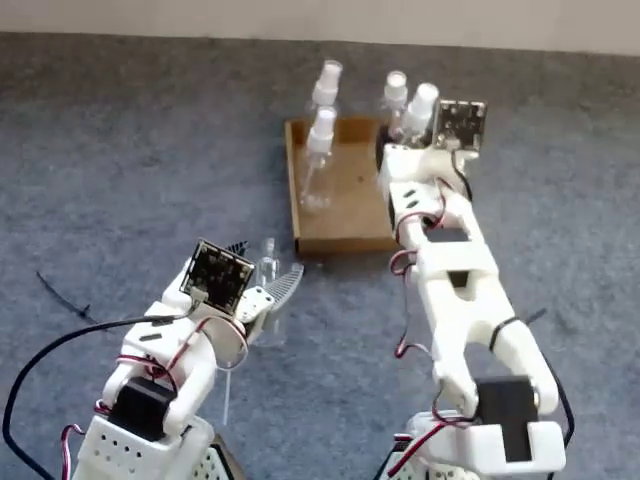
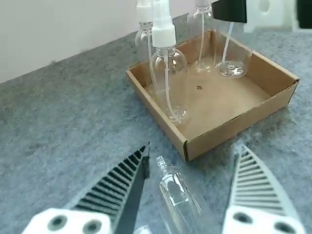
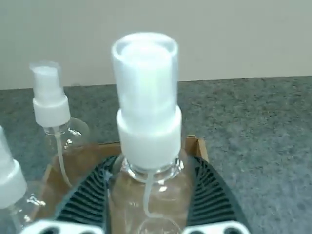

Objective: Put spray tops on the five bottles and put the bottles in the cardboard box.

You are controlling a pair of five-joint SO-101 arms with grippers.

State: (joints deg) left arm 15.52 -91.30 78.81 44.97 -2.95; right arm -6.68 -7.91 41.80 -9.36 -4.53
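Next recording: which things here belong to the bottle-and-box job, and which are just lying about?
Job: cardboard box; capped bottle in the box; capped bottle in the back left of the box; capped bottle at the far corner; gripped capped bottle, in the right pincer; uncapped bottle, lying inside the open left pincer.
Lying about: thin black strip on the carpet.

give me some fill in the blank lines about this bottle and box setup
1. The bare bottle lying on its side between the fingers of the left claw has no ____ on it.
2. The left claw is ____.
3. The right claw is shut on a capped bottle, its base within the walls of the cardboard ____.
4. In all, ____ bottles are capped.
Missing words: spray top; open; box; four.
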